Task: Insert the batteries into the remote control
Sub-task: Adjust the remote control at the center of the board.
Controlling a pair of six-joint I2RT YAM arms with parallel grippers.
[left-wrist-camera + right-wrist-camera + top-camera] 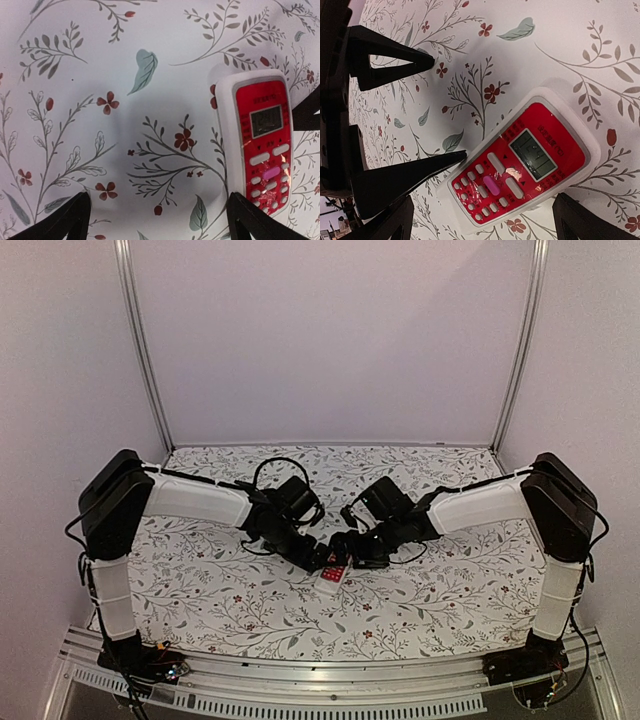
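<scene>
Floral-printed white table (450, 590), pale walls (330, 340) on three sides.

Item: small flat white plastic remote control (520, 167), red button face up, centre front, well clear of every table edge.

Left end effector (159, 220), right end effector (482, 222): both spread wide, holding nothing, close at either side of the remote.

Batteries: not in view.

Likely step: turn the remote over. Pinch its long white sides with one arm only.

Open room: left, right, rearward.

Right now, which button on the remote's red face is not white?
The pink oval button, mid-keypad on the remote control, near the screen; every other visible button is white.
</scene>
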